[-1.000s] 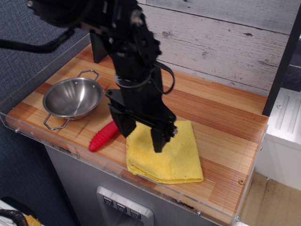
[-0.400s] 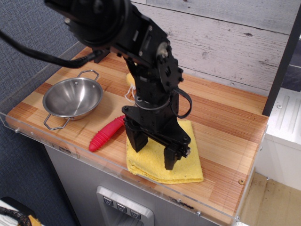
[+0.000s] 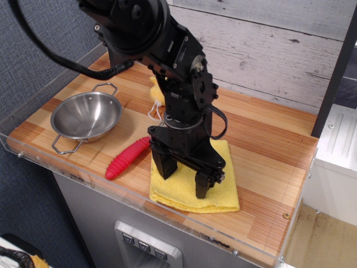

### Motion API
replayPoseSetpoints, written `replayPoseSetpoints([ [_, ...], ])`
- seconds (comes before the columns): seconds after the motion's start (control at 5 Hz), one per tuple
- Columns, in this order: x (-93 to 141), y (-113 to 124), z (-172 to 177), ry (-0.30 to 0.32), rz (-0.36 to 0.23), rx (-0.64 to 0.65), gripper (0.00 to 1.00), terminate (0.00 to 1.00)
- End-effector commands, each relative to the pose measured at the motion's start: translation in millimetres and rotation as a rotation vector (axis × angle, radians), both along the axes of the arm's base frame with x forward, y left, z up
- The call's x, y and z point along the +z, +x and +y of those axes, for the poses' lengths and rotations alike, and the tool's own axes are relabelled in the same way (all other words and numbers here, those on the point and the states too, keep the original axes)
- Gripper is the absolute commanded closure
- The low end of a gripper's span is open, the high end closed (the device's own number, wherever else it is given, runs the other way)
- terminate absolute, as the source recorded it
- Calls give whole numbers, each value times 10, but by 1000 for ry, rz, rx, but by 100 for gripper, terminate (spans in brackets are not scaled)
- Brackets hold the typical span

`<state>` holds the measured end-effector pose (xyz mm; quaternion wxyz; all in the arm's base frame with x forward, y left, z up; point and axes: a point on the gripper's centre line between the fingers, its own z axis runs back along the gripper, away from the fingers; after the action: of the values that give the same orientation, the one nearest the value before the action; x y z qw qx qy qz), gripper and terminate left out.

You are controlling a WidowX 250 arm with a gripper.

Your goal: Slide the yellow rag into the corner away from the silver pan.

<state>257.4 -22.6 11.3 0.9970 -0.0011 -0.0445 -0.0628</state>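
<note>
The yellow rag (image 3: 222,191) lies flat near the front edge of the striped wooden countertop (image 3: 268,151), right of centre. My black gripper (image 3: 183,176) is open, its two fingers pointing down, fingertips pressed on or just above the rag's middle. The silver pan (image 3: 86,116) with two wire loop handles stands at the front left, well apart from the rag. The corner (image 3: 309,120), where the whitewashed plank wall meets the black upright post, is at the back right.
A red ribbed tool (image 3: 126,158) lies between pan and rag, touching the rag's left edge. A small yellow plush with a string (image 3: 155,95) shows behind my arm. A clear acrylic lip (image 3: 72,173) runs along the front and left edges.
My gripper has moved right and down over the rag's middle. The rag's front right edge has shifted a little.
</note>
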Motion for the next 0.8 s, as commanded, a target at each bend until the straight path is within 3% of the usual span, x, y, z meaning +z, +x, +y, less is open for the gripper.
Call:
replayPoseSetpoints([
  [0.0,23,204,113,6,-26,26,0,0],
  [0.6,-10,631,-93,-23,-44,5,0,0],
])
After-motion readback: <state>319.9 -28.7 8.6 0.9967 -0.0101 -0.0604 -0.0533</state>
